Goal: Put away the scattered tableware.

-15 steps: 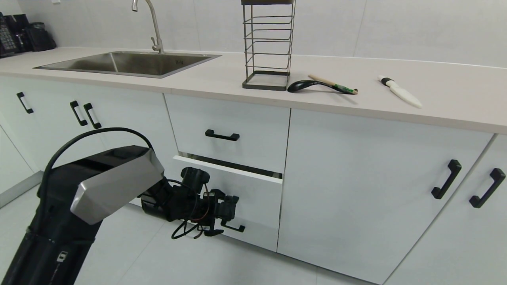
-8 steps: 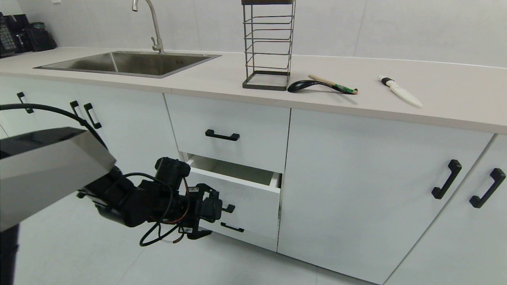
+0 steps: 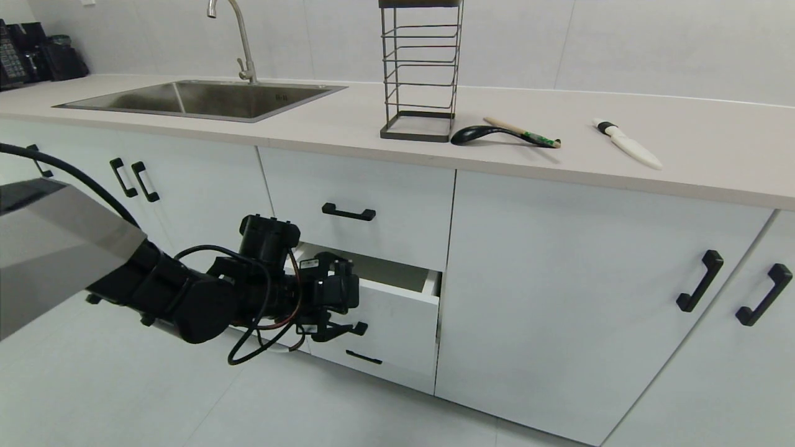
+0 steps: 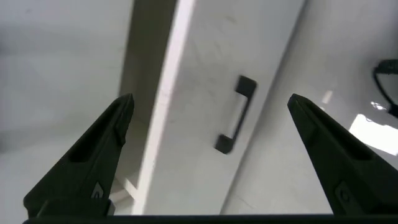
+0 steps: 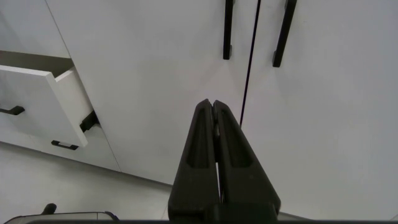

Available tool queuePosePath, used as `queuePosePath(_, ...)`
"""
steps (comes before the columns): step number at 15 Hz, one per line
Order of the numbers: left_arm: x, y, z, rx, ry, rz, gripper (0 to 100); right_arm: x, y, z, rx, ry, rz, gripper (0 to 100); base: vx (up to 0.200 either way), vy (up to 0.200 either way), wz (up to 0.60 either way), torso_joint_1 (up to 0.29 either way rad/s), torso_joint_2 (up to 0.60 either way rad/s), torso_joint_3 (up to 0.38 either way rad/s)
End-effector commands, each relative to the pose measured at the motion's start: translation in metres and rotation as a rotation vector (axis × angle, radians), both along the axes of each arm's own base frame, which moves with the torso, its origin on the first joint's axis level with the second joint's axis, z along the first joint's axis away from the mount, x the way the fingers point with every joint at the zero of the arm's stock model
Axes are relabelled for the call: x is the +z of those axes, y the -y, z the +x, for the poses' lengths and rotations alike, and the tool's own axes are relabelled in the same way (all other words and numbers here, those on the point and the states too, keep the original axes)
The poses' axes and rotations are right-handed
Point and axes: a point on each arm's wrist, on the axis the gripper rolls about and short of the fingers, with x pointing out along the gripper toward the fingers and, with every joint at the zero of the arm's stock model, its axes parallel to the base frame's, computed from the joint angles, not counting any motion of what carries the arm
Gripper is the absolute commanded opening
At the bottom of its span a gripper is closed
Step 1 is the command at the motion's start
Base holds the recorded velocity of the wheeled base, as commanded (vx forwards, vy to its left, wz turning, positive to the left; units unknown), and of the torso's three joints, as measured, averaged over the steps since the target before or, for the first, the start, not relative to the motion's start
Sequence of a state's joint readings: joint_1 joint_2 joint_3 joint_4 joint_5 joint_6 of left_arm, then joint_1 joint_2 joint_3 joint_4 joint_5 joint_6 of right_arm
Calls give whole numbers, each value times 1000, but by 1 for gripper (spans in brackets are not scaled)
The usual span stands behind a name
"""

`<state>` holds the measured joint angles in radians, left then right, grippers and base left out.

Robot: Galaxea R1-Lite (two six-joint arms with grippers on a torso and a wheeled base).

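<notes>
On the counter lie a black ladle [image 3: 481,133], a wooden utensil with a green band [image 3: 525,133] and a white knife [image 3: 627,144]. Under the counter a white drawer [image 3: 397,310] stands pulled partly out, also seen as the drawer [image 5: 43,102]. My left gripper [image 3: 349,304] hangs open just in front of the drawer's face, a little above its black handle [image 3: 363,357]. In the left wrist view the handle [image 4: 235,115] sits beyond the gap between the spread fingers [image 4: 87,162], untouched. My right gripper [image 5: 214,107] is shut on nothing, facing the cabinet doors.
A tall wire rack [image 3: 421,68] stands on the counter left of the ladle. A sink [image 3: 199,99] with a tap is at the far left. A shut drawer with a handle [image 3: 348,214] is above the pulled-out one. Cabinet doors [image 3: 702,282] are to the right.
The drawer went from a narrow slit to pulled partly out. My left gripper drew back with it, then came off the handle and rose to the upper part of the drawer face.
</notes>
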<state>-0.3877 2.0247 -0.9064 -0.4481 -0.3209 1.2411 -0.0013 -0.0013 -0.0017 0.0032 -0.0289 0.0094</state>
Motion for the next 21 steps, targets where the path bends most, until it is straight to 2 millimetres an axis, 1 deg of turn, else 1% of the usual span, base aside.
queuePosePath(1, -30, 7, 20, 4, -45, 20, 100, 0, 0, 0, 0, -1, 0, 0, 0, 0, 0, 0, 0, 0)
queuePosePath(2, -41, 11, 30, 8, -51, 25, 100, 0, 0, 0, 0, -3, 0, 0, 0, 0, 0, 0, 0, 0)
queuePosePath(3, -43, 12, 32, 8, -53, 26, 100, 0, 0, 0, 0, -3, 0, 0, 0, 0, 0, 0, 0, 0)
queuePosePath(4, -49, 13, 39, 12, -51, 27, 100, 0, 0, 0, 0, -1, 0, 0, 0, 0, 0, 0, 0, 0)
queuePosePath(5, -51, 13, 41, 15, -54, 27, 100, 0, 0, 0, 0, -3, 0, 0, 0, 0, 0, 0, 0, 0)
queuePosePath(8, -52, 12, 38, 11, -62, 31, 100, 0, 0, 0, 0, -3, 0, 0, 0, 0, 0, 0, 0, 0)
queuePosePath(10, -53, 11, 31, 5, -76, 36, 100, 0, 0, 0, 0, -1, 0, 0, 0, 0, 0, 0, 0, 0)
queuePosePath(11, -49, 7, 17, 2, -96, 40, 100, 0, 0, 0, 0, -1, 0, 0, 0, 0, 0, 0, 0, 0)
queuePosePath(13, -32, -5, -12, 0, -104, 41, 100, 0, 0, 0, 0, -3, 0, 0, 0, 0, 0, 0, 0, 0)
queuePosePath(14, -31, -6, -15, -2, -107, 42, 100, 0, 0, 0, 0, -1, 0, 0, 0, 0, 0, 0, 0, 0)
queuePosePath(15, -22, -20, -54, -7, -137, 54, 100, 0, 0, 0, 0, -3, 0, 0, 0, 0, 0, 0, 0, 0)
queuePosePath(16, -16, -25, -66, -7, -134, 53, 100, 0, 0, 0, 0, -1, 0, 0, 0, 0, 0, 0, 0, 0)
queuePosePath(17, -16, -25, -66, -7, -134, 53, 100, 0, 0, 0, 0, -1, 0, 0, 0, 0, 0, 0, 0, 0)
queuePosePath(18, -10, -32, -82, -8, -129, 50, 100, 0, 0, 0, 0, -3, 0, 0, 0, 0, 0, 0, 0, 0)
queuePosePath(19, -11, -33, -86, -11, -134, 53, 100, 0, 0, 0, 0, -1, 0, 0, 0, 0, 0, 0, 0, 0)
queuePosePath(21, -9, -29, -90, -29, -129, 50, 100, 0, 0, 0, 0, -1, 0, 0, 0, 0, 0, 0, 0, 0)
